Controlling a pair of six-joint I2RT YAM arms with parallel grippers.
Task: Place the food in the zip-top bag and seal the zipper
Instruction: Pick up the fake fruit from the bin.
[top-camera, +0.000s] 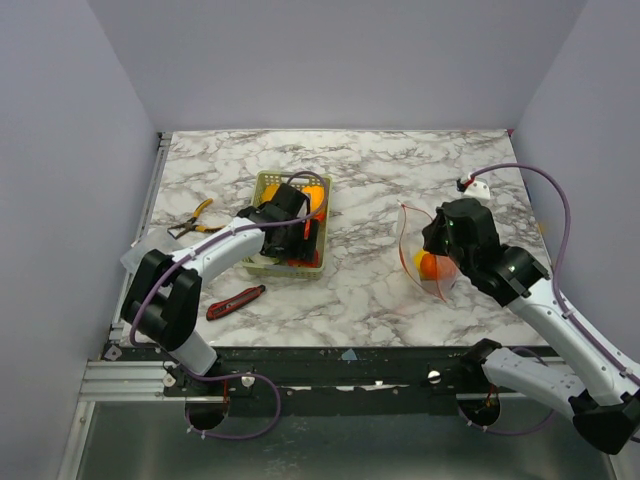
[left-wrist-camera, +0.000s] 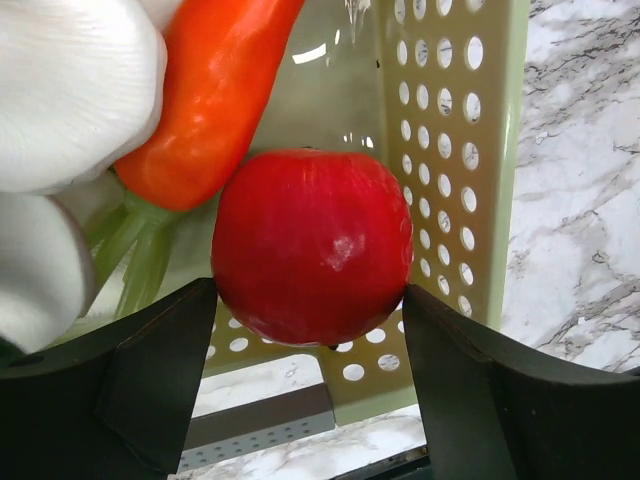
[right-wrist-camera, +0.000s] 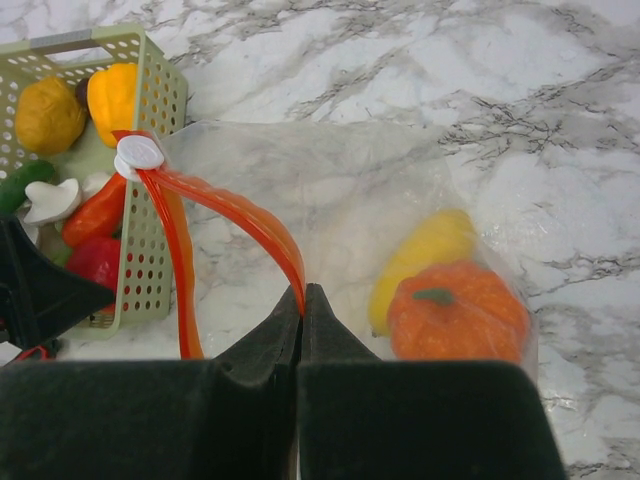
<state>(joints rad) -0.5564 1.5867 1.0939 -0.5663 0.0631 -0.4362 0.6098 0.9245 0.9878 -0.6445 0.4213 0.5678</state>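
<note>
My left gripper (left-wrist-camera: 310, 335) is inside the pale green basket (left-wrist-camera: 492, 150), its fingers closing on both sides of a glossy red tomato (left-wrist-camera: 312, 245). An orange carrot (left-wrist-camera: 215, 90) and a white mushroom (left-wrist-camera: 70, 90) lie beside it. My right gripper (right-wrist-camera: 303, 295) is shut on the orange-red zipper (right-wrist-camera: 240, 215) and holds the mouth of the clear zip-top bag (right-wrist-camera: 330, 190) open. An orange pumpkin (right-wrist-camera: 455, 310) and a yellow fruit (right-wrist-camera: 425, 250) lie in the bag. In the top view the bag (top-camera: 415, 250) sits right of centre and the basket (top-camera: 262, 185) left of centre.
More food is in the basket: a yellow pepper (right-wrist-camera: 112, 92), a yellow-orange piece (right-wrist-camera: 48, 114) and a green piece (right-wrist-camera: 25, 180). A red-and-black utility knife (top-camera: 236, 301) lies near the front left, and yellow-handled pliers (top-camera: 195, 218) lie left of the basket.
</note>
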